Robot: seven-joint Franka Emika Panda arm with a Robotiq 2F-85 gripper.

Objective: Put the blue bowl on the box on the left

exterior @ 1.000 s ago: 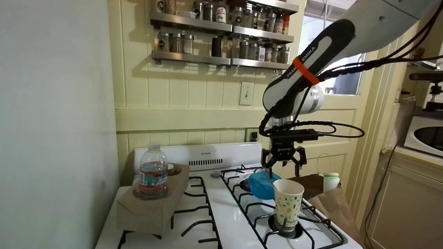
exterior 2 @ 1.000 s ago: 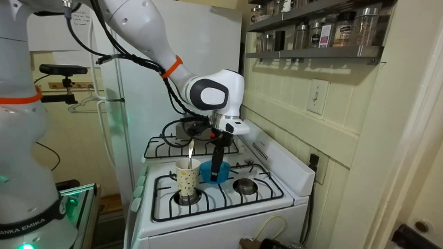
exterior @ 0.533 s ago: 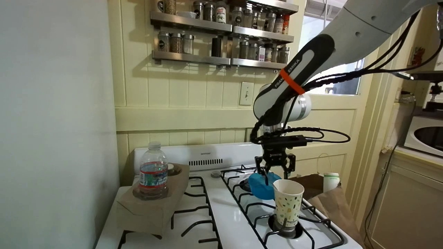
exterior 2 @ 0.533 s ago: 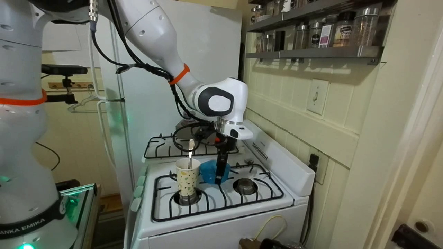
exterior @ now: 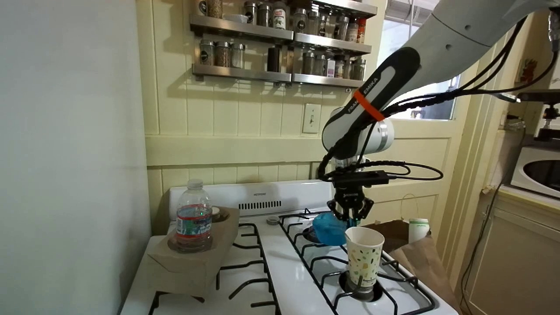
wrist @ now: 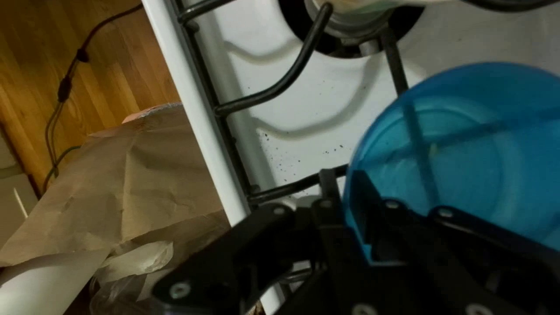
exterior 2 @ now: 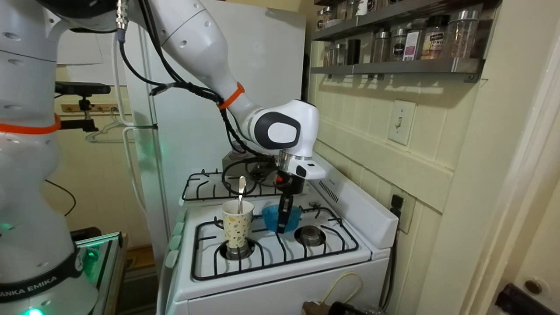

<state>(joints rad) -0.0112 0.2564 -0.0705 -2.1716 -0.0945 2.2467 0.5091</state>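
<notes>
The round blue bowl [exterior: 328, 229] rests on the right-hand stove grate, and it is also seen in the wrist view as a translucent blue bowl [wrist: 463, 144]. My gripper [wrist: 343, 179] pinches its near rim, one finger inside the bowl and one outside. Both fingers stand close together with the bowl's wall between them. In an exterior view the gripper [exterior 2: 282, 229] covers part of the bowl. On the left of the stove sits the brown cardboard box [exterior: 183, 271], with a water bottle [exterior: 194, 218] standing on it.
A patterned paper cup [exterior: 364, 258] stands close in front of the bowl, with a spoon [exterior 2: 241, 194] in it. Black grates [exterior 2: 262, 262] cover the burners. A brown paper bag [wrist: 153, 175] lies beyond the stove's edge. Spice shelves [exterior: 245, 72] hang on the wall.
My gripper has come down to the bowl, and its fingers have gone from wide apart to close on the rim. The bowl has shifted slightly toward the stove's back panel.
</notes>
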